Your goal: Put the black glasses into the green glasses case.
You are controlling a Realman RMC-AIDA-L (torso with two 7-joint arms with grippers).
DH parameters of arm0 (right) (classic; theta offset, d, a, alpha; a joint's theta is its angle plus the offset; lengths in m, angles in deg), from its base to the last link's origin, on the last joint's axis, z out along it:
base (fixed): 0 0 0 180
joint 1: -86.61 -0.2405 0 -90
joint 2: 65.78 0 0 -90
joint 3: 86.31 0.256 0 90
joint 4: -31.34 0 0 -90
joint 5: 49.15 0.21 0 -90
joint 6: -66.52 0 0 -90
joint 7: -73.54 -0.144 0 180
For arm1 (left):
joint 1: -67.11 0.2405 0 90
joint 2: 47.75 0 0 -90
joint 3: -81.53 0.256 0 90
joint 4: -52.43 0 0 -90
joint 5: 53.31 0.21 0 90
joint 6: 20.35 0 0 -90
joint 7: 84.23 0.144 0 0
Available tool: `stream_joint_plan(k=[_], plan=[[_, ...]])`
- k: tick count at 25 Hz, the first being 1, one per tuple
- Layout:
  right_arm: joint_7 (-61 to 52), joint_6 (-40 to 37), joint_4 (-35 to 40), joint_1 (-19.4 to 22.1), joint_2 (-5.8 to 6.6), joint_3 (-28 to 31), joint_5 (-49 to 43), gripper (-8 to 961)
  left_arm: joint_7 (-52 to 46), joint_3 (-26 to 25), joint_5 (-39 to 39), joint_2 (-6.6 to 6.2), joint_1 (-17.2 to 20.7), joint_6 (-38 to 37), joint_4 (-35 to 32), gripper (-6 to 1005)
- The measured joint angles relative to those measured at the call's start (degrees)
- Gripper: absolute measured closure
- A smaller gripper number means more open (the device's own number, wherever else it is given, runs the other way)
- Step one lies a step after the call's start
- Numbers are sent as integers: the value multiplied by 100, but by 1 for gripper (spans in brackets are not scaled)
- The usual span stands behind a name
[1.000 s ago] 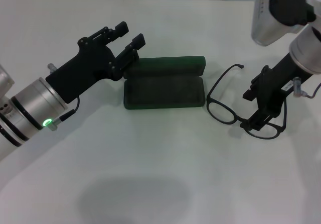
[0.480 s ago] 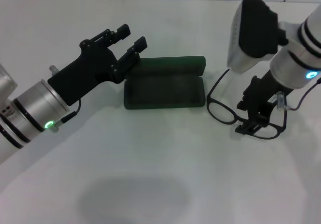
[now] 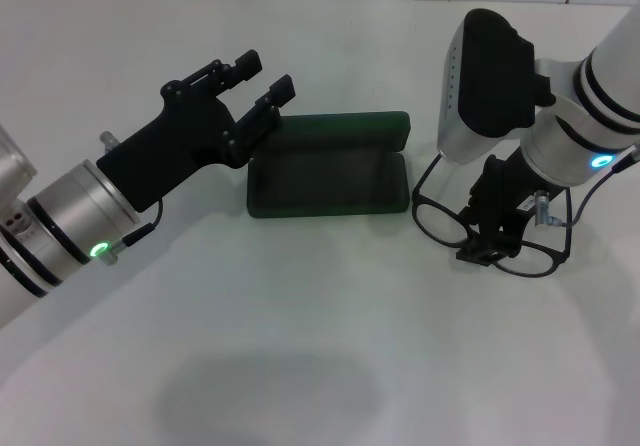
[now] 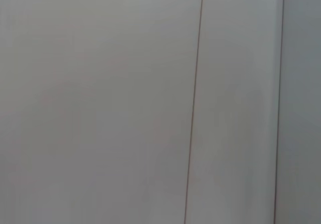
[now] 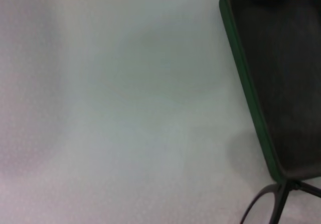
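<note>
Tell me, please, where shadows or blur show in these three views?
Head view: sharp; a broad soft shadow on the table, the right gripper over the black glasses. Left wrist view: only a plain pale surface with thin lines. Right wrist view: soft focus, the green glasses case blurred.

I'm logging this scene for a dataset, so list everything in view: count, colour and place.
green glasses case: one, dark green, lying open at the table's middle.
black glasses: one, black frame, on the table just right of the case.
table: one, white, under everything.
left claw: one, black, open, above the case's left end.
right claw: one, black, down at the glasses' frame.
</note>
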Motion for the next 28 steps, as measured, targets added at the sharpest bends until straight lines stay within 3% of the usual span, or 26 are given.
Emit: stream_joint_plan(k=[9,21,28], plan=[[-43,-51,-48,-4,-1,-114,-5,636,3,0,18,-15,0,0,0,509],[-43,90,-83,23,0,-165,42,759,3,9,32,-6,0,0,0,510],[-17,-150,294,144,39,153,-11,849,-55,3,2,-6,7,-22,0,510]])
